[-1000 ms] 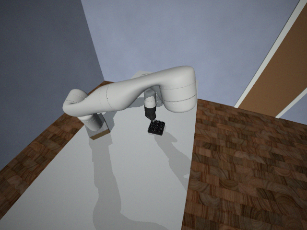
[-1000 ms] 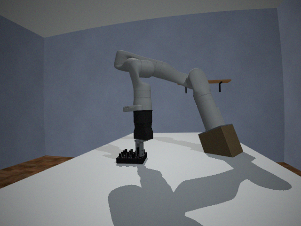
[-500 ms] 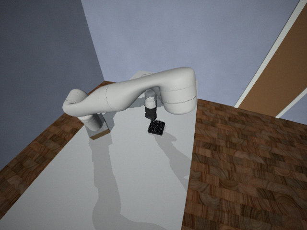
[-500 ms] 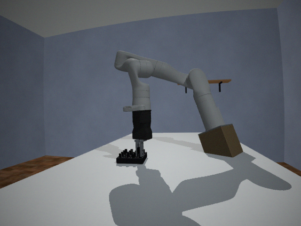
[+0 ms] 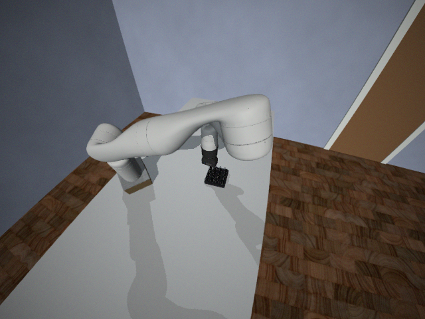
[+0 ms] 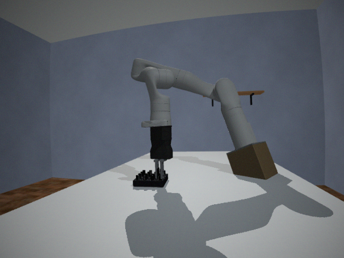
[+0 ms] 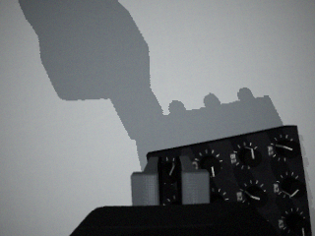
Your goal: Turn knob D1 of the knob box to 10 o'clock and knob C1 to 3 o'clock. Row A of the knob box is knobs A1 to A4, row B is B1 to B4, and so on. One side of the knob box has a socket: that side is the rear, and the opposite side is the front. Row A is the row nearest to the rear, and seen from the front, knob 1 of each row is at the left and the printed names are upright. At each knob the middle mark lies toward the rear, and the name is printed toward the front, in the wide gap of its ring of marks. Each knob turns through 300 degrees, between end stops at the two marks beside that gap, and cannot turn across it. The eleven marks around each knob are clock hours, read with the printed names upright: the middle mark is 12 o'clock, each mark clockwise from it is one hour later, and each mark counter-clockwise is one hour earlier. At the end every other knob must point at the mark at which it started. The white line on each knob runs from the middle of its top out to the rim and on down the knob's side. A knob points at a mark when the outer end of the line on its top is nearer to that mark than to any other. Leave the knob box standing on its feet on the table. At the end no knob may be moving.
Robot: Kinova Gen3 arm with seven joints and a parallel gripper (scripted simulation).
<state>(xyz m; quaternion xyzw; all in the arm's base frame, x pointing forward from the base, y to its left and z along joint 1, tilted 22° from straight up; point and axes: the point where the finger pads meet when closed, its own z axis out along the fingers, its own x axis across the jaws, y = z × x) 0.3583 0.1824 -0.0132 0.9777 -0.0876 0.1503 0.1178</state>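
one arm, one knob box: gripper clenched on a corner knob

item 1. knob box [image 6: 150, 181]: black, square, standing flat on the white table [image 6: 83, 222], roughly mid-table and well apart from the arm's base. in the wrist view the knob box [image 7: 256, 169] shows dark knobs with white lines inside rings of white marks; printed names are too small to read, so rows and numbers cannot be told from the pictures.

item 2. gripper [image 7: 169, 188]: black body on a white wrist, pointing straight down over one corner of the box. two grey fingers stand close together with a corner knob [image 7: 169, 172] between them, its white line visible in the gap, running up and slightly right. the fingers are clamped on this knob. in the exterior view the gripper [image 6: 159, 170] reaches down into the near right corner of the box; in the top view the gripper [image 5: 210, 166] sits at the box's far edge.

item 3. arm: white, bent in a high arch from a tilted tan base block [image 6: 251, 160] to the wrist.

item 4. surroundings: blue walls, wood-pattern floor [image 5: 342, 222], a small wall shelf [image 6: 251, 92] behind the arm. broad arm shadows lie across the table.
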